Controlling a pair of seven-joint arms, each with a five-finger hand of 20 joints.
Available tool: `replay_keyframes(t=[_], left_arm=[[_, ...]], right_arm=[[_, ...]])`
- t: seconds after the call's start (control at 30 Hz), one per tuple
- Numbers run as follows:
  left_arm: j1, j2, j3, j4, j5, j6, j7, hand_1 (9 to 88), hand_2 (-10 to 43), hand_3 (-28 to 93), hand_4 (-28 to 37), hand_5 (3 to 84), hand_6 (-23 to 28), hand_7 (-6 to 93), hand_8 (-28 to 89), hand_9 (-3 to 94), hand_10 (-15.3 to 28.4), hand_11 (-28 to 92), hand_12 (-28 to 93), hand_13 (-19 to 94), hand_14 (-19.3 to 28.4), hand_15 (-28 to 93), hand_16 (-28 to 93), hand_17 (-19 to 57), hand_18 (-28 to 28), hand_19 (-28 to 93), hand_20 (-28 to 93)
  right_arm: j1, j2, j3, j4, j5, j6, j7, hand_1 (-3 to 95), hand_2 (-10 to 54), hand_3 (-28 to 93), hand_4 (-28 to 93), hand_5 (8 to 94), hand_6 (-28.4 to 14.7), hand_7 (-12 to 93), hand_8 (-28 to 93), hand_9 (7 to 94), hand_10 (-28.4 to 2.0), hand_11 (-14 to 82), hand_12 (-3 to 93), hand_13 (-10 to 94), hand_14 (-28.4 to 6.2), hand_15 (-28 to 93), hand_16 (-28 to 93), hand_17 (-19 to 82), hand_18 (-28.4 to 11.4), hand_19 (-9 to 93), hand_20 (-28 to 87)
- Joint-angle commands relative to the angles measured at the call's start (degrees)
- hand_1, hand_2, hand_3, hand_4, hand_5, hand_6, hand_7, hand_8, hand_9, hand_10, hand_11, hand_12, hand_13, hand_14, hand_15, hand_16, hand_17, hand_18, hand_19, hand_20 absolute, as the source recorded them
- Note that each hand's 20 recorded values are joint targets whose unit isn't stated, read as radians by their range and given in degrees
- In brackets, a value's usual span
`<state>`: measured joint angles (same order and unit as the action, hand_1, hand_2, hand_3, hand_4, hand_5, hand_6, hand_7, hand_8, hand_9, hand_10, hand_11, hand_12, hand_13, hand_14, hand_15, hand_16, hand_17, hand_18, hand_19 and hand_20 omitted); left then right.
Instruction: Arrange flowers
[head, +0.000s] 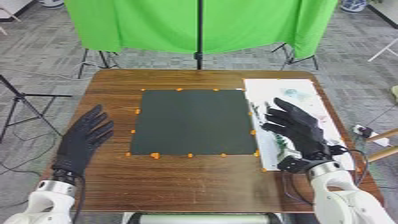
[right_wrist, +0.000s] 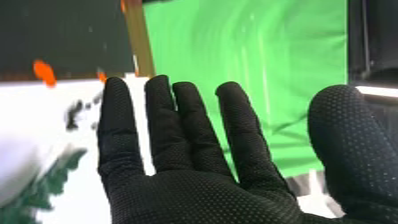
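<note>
Where leaves (right_wrist: 49, 182) show, dark green, jagged-edged

No readable text, labels, brands, numbers or signs.

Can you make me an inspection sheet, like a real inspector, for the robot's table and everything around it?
Surface: brown wooden table, with a dark mat and a white sheet to its right.
Job's things: green leafy shapes by the right robot hand; can't tell whether real or printed.
Clutter: little orange marks around the mat.
Robot hands: left robot hand and right one both open, holding nothing.
Cables: dark cable beside the left arm.
Surroundings: green cloth, tripod stand, grey floor.
</note>
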<state>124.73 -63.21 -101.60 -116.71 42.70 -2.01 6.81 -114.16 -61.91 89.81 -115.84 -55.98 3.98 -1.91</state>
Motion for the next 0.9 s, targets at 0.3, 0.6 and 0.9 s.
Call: replay_keyframes(t=[0.3, 0.6, 0.9], left_arm=[[-0.2, 1.3, -0.01, 0.12, 0.89, -0.81, 0.21, 28.5, -3.7, 68, -27.6, 24.3, 2.7, 20.5, -11, 20.0, 9.3, 16, 16, 18, 13.3, 30, -2, -7.2, 19.5, 51, -2], [-0.9, 0.95, -0.35, 0.32, 1.81, -1.9, -0.69, 27.0, -6.3, 65, -28.2, 24.8, 2.8, 20.8, -11, 21.1, 9.7, 17, 17, 18, 13.2, 30, -1, -8.0, 22.2, 52, -2], [-0.4, 0.75, -0.56, 0.01, 2.68, -1.79, -0.76, 26.4, -5.3, 67, -28.2, 26.7, 3.2, 20.2, -11, 22.7, 10.2, 18, 16, 19, 13.6, 30, -1, -7.9, 21.8, 51, -2]], right_arm=[[1.2, 0.6, 0.8, -0.9, -0.7, -1.4, 0.9, 15.0, 3.9, 89, -27, 34.3, -3.6, 19, -13, 36.2, -13.8, 14.6, 18.2, 30, -11.4, 22, 20, 9, -21.1, 50, 21], [-1.0, -0.5, 1.6, -1.3, -1.4, -0.9, 0.5, 14.8, 4.6, 89, -27, 34.4, -3.6, 19, -13, 36.3, -13.9, 14.9, 18.3, 30, -11.6, 22, 20, 9, -21.1, 50, 21], [1.0, 5.5, 0.3, -2.7, -27.2, 16.6, 2.0, 31.9, -7.4, 75, -28, 42.0, -2.6, 30, -19, 46.7, -11.8, 33.7, 18.1, 42, -9.3, 52, 13, 20, -18.4, 69, 29]])
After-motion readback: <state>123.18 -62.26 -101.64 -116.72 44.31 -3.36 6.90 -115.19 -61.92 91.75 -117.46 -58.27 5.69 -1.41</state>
